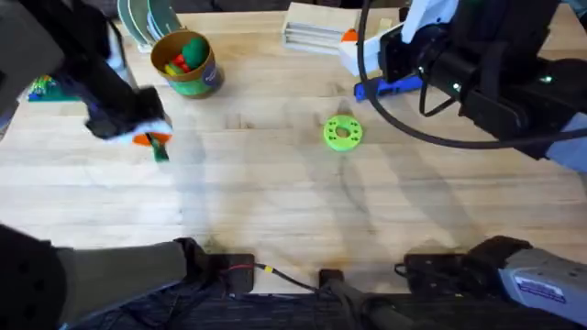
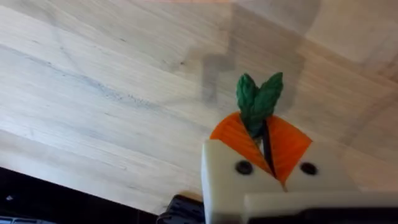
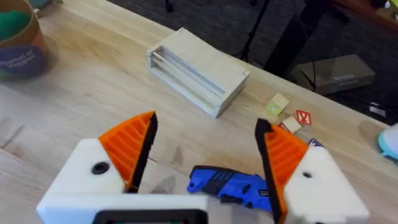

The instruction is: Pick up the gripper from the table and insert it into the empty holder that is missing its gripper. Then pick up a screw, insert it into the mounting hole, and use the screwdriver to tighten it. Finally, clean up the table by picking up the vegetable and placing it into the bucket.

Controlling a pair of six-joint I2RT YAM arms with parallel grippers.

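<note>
My left gripper (image 2: 264,134) is shut on the small dark green vegetable (image 2: 258,99), whose leafy end sticks out past the orange pads (image 2: 233,134). Overhead, that gripper (image 1: 151,137) holds the vegetable (image 1: 161,153) just above the table, a little in front and to the left of the bucket (image 1: 186,64). The bucket has green sides, a tan rim and colourful toys inside. My right gripper (image 3: 205,149) stands open at the back right, with the blue screwdriver (image 3: 230,183) lying between its fingers; overhead, the screwdriver (image 1: 390,85) lies under this gripper (image 1: 359,50). The loose gripper piece, holder and screw are out of view.
A bright green disc with holes (image 1: 342,132) lies mid-table. A pale wooden block (image 1: 316,27) sits at the back edge, ahead of the right fingers (image 3: 196,71). Small blocks and a red X tile (image 3: 303,117) lie near it. Cables run along the table's front edge (image 1: 266,270).
</note>
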